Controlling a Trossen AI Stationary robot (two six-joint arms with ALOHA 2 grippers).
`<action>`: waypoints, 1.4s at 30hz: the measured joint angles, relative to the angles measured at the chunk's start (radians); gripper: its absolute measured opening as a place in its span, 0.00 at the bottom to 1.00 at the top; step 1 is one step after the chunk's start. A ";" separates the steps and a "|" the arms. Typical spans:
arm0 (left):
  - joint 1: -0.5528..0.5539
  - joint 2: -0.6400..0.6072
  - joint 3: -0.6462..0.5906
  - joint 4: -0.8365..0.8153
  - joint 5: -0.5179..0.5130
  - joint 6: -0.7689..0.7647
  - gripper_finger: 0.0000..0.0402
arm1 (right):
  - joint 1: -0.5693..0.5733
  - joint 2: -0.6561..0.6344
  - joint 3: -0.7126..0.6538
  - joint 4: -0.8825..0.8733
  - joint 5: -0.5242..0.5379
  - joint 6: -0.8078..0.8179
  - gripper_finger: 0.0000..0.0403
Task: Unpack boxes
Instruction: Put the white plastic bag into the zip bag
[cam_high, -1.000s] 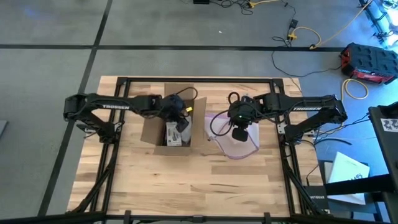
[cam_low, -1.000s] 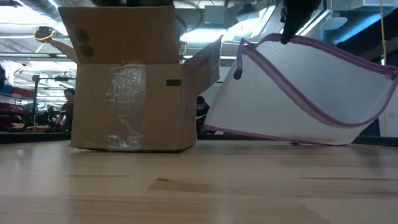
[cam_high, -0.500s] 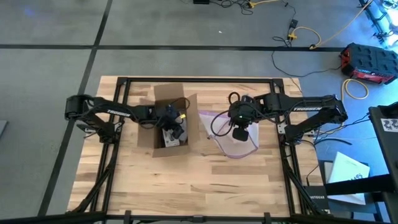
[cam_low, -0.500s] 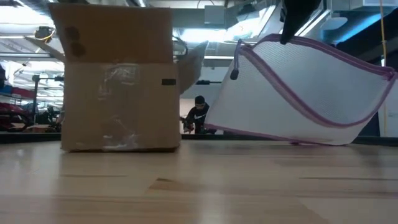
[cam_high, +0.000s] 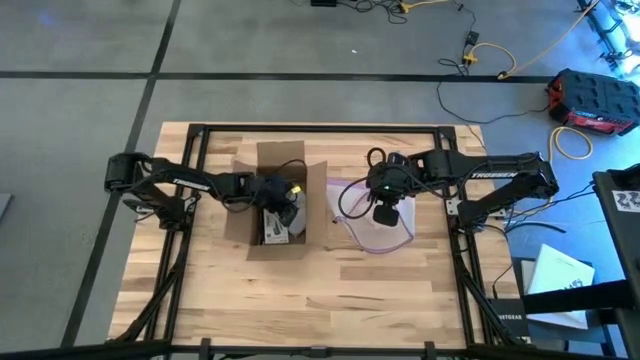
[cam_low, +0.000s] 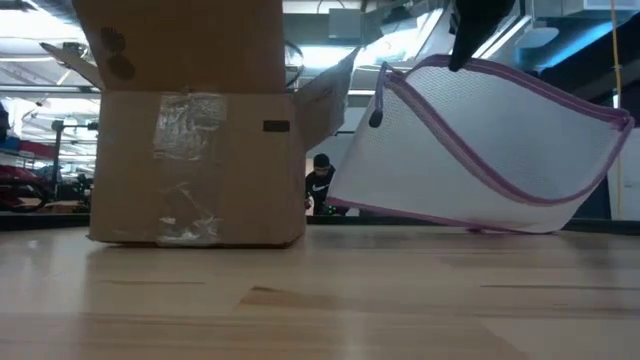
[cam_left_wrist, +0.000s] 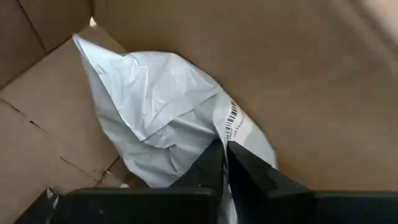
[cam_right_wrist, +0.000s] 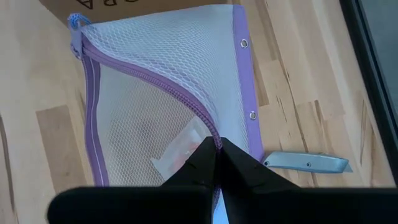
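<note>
the box (cam_high: 295, 152), plain brown cardboard with its flaps standing open and clear tape down its near wall, sits on the wooden table (cam_high: 330, 290) on the left arm's side, enclosing the left gripper (cam_left_wrist: 225, 155), which reaches down inside it. the cardboard walls rise on every side of the fingers and the floor of the box lies just beneath them. the left gripper's jaws are pressed together on a fold of a crumpled grey plastic mailer (cam_left_wrist: 165, 118) that lies on the floor of the box, a barcode label showing just beside the fingertips. beside the box, on the right arm's side, the right gripper (cam_right_wrist: 216, 152) is pinched closed on the purple zip edge of a mesh pouch (cam_right_wrist: 168, 93), holding it tilted with one corner raised above the table and its lower edge resting on the wood. in the right wrist view the edge of the box shows just beyond the far corner of the pouch from the right gripper, bearing black lettering. a small grey knife-like tool (cam_right_wrist: 306, 163) lies flat on the table just beside the right gripper, close to the eyelet edge of the pouch. far beyond the table, a person (cam_low: 320, 183) shows in the room between box and pouch in the low view.
</note>
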 joint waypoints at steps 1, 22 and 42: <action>0.000 -0.008 0.000 0.001 -0.001 -0.003 0.01 | 0.000 0.000 0.000 -0.001 0.000 0.001 0.00; -0.037 -0.533 0.042 0.079 -0.116 0.065 0.00 | -0.003 0.000 0.000 0.002 0.029 0.023 0.00; -0.394 0.269 0.511 0.568 -0.247 0.544 0.00 | -0.057 0.000 0.000 0.022 0.056 0.077 0.00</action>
